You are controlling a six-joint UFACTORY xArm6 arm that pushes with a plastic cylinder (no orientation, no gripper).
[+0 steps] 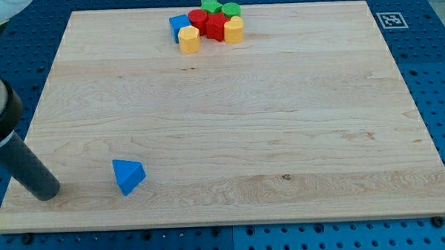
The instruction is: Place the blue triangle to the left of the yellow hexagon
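The blue triangle (128, 176) lies alone near the board's bottom left corner. My tip (44, 193) rests on the board to the triangle's left, a clear gap apart from it. At the view's top, a tight cluster holds two yellow blocks: one (189, 38) at the cluster's lower left and one (233, 29) at its right. I cannot tell for sure which is the hexagon. A blue block (179, 25), a red cylinder (198, 20), another red block (216, 26), a green star (211, 6) and a green block (230, 9) sit with them.
The wooden board (282, 123) lies on a blue perforated table. A black and white marker tag (390, 20) sits by the board's top right corner. The rod's thick dark body (0, 118) slants up to the view's left edge.
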